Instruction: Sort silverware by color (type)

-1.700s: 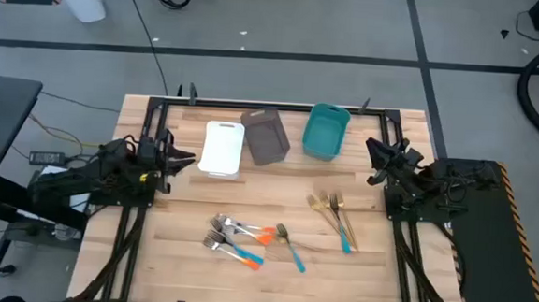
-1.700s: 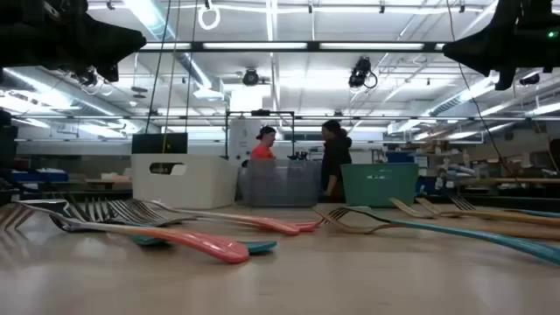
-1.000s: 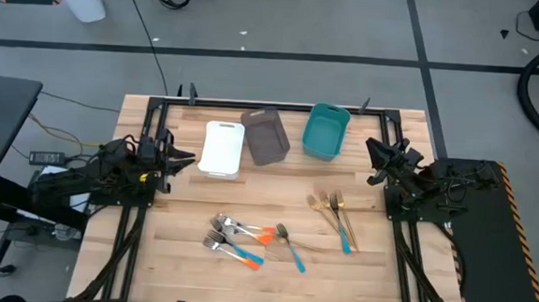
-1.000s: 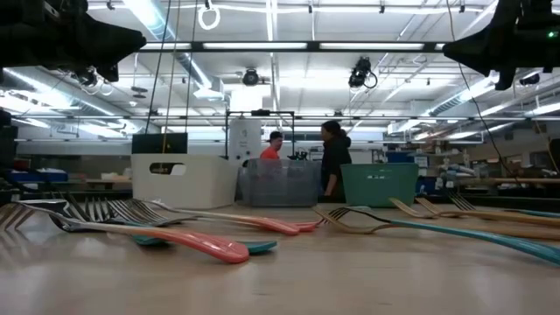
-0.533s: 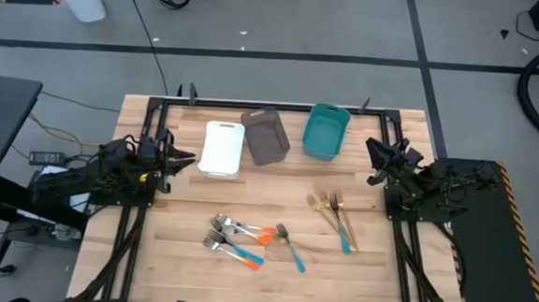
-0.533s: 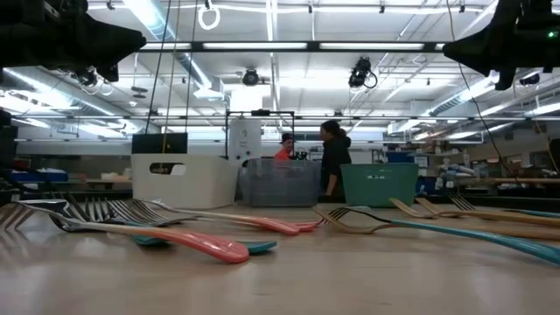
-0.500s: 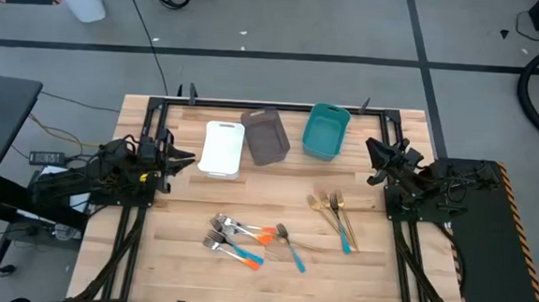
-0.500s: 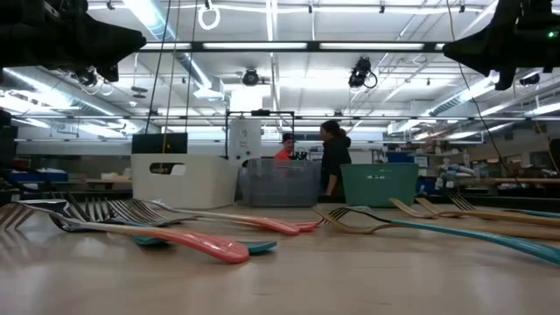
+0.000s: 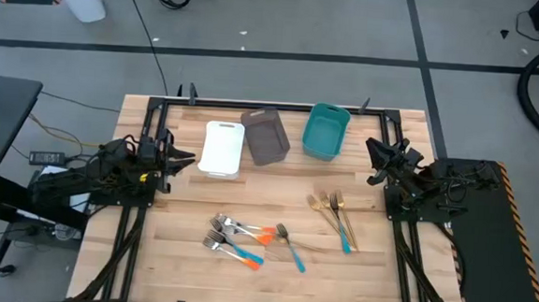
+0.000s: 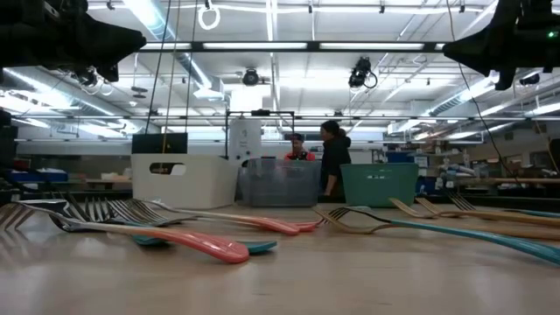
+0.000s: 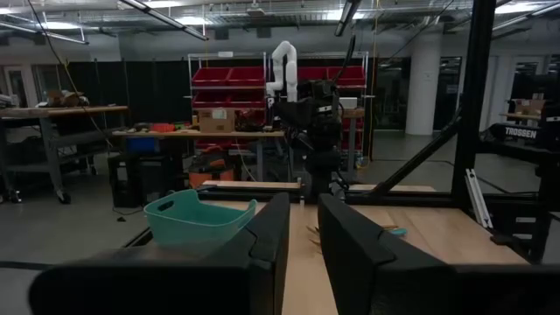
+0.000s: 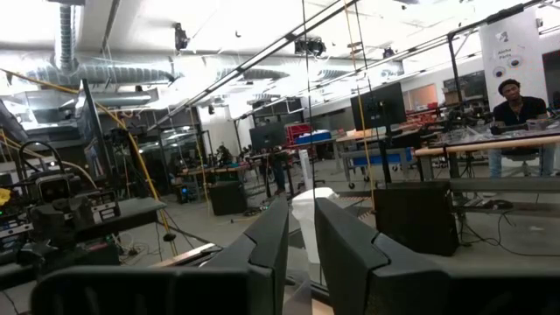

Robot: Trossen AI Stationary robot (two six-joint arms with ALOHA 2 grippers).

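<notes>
Both grippers hang empty, left gripper (image 9: pixel 187 158) at mid-left, right gripper (image 9: pixel 376 161) at mid-right, fingers a narrow gap apart.
Silverware lies in two heaps low in the frame: centre heap (image 9: pixel 245 240), right heap (image 9: pixel 337 216); overlaps hide the exact count. Three bins (image 9: pixel 268 137) sit above.
</notes>
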